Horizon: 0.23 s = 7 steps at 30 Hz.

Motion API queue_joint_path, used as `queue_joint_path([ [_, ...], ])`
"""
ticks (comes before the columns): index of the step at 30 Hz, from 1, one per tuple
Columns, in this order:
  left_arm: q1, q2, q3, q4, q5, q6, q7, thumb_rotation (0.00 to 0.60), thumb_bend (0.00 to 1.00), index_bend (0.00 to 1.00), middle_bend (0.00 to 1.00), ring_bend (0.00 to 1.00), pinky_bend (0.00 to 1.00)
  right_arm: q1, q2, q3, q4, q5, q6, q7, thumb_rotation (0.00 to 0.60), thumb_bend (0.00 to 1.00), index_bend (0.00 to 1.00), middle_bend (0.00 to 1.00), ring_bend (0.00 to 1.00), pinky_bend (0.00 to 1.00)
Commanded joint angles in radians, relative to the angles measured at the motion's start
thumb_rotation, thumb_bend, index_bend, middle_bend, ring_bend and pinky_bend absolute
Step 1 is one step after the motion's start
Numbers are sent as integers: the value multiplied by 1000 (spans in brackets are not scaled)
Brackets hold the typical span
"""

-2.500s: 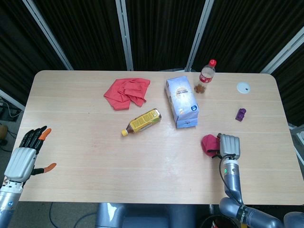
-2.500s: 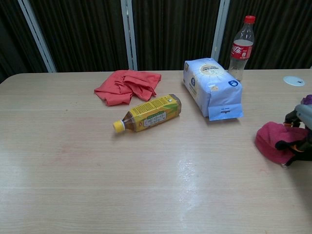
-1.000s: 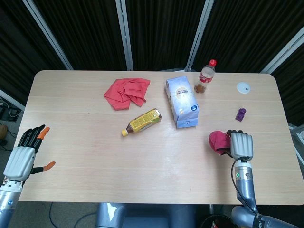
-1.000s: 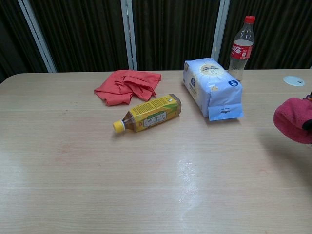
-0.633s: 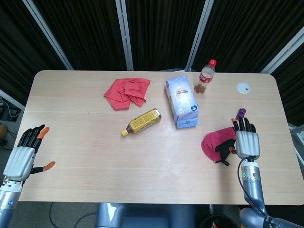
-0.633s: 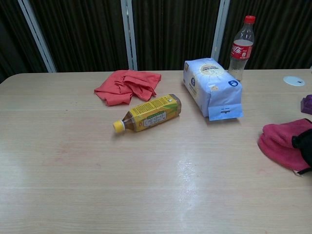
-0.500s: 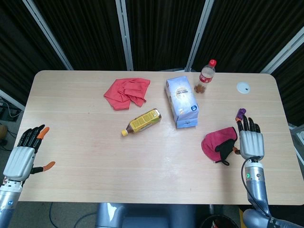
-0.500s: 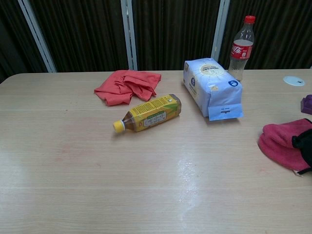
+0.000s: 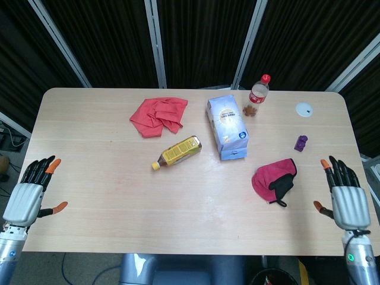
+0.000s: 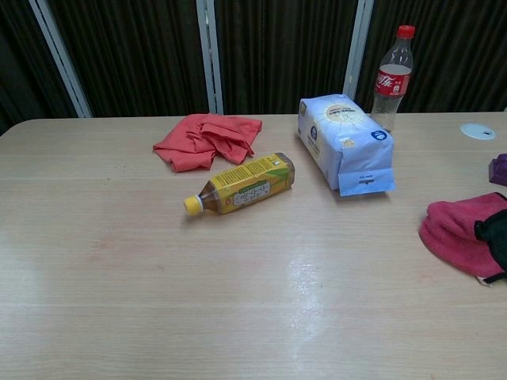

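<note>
A pale wooden table (image 9: 119, 196) carries the scene. Near its back edge a blue-and-white bag (image 9: 227, 127) lies flat, with a crumpled red cloth (image 9: 157, 116) to its left. The pink mitt (image 9: 272, 180) with a black patch rests on the table toward the right edge, well apart from the right hand (image 9: 345, 199), whose fingers are spread and empty. The left hand (image 9: 27, 199) hovers at the left edge, fingers likewise apart. A yellow-labelled bottle (image 9: 178, 152) lies on its side mid-table; a cola bottle (image 9: 257, 95) stands upright behind the bag.
</note>
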Motion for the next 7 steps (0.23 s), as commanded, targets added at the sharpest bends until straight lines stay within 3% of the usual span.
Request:
queue_joint_path([
  [1, -2, 8, -1, -4, -20, -17, 26, 600, 0, 0, 0, 0, 0, -80, 49, -66, 60, -89, 86, 78, 600, 65, 0, 0, 0, 68],
  [7, 1, 11, -5, 3, 7, 12, 11, 600, 0, 0, 0, 0, 0, -101, 47, -65, 75, -120, 108, 116, 600, 59, 0, 0, 0, 68],
])
